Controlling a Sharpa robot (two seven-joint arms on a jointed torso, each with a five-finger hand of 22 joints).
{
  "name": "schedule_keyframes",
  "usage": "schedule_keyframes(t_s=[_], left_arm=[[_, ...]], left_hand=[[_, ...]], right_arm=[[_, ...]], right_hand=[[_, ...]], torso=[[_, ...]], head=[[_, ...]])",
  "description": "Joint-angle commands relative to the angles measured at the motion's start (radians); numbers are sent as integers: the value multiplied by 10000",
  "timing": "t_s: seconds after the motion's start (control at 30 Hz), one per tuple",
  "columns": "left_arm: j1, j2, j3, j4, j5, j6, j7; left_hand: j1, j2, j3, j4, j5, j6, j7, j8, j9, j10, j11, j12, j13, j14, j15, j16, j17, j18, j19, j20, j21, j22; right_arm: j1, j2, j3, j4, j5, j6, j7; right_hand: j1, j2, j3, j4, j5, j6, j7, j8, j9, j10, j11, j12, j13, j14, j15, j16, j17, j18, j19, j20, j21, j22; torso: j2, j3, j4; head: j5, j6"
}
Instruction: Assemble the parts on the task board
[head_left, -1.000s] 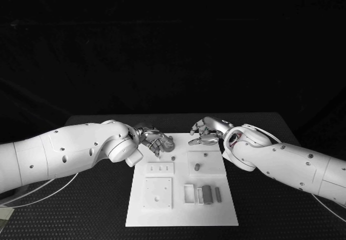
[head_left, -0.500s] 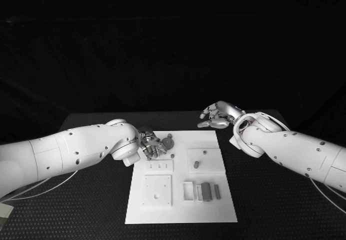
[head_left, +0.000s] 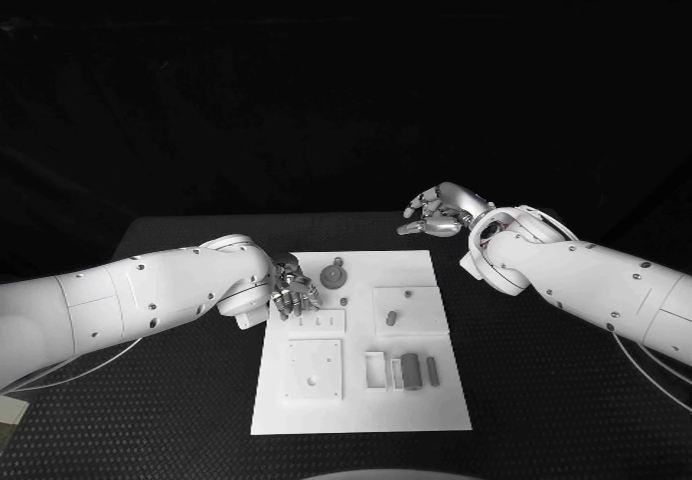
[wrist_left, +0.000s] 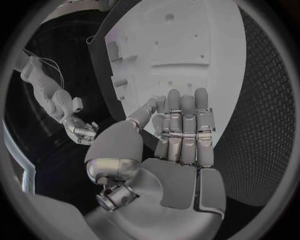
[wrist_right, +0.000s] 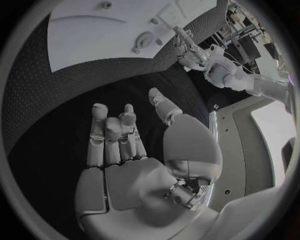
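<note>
Left hand (head_left: 293, 293): fingers curled, at the board's (head_left: 447, 400) left edge.
Right hand (head_left: 440, 213): empty, fingers apart, beyond the board's far right corner.
Round part (head_left: 335, 274): near far edge.

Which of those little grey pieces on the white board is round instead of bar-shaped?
The round disc near the task board's far edge, just beyond the left hand. The other grey parts are straight bars or small pegs.

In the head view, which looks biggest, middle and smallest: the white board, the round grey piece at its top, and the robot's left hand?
1. Task board
2. Left hand
3. Round grey part
</note>
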Motion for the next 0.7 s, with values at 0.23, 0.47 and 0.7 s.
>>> schedule_keyframes(t_s=[0.23,0.47,0.7], left_arm=[[-73,54,7,137,-381,215,-174],[-203,148,9,65,-384,188,-188],[-311,233,10,0,-650,143,-171]], left_hand=[[-133,49,67,48,44,470,-407,65,671,47,-138,119,99,60,-61,142,3,121,69,-78,70,104],[-178,73,85,46,42,471,-409,66,692,34,-141,145,127,49,-65,173,-8,115,64,-83,74,135],[-207,79,96,41,42,468,-410,65,705,21,-143,160,145,39,-67,193,-17,112,59,-87,75,157]], right_arm=[[4,42,15,-20,132,7,120],[5,53,19,-27,133,48,106],[6,64,19,-22,132,92,103]], right_hand=[[35,150,-44,-81,18,-32,75,41,21,-30,-40,0,-27,-65,-30,-19,-5,133,-58,8,-58,57],[34,167,-53,-97,18,-29,74,43,24,-30,-42,2,-32,-66,-31,-18,-6,133,-59,9,-59,59],[32,179,-60,-108,18,-28,73,44,27,-30,-42,2,-36,-69,-32,-18,-8,133,-61,10,-60,60]], torso=[[-4,-9,-22],[0,-5,-18],[-7,-4,-20]], head=[[58,-90],[38,-157],[23,-194]])
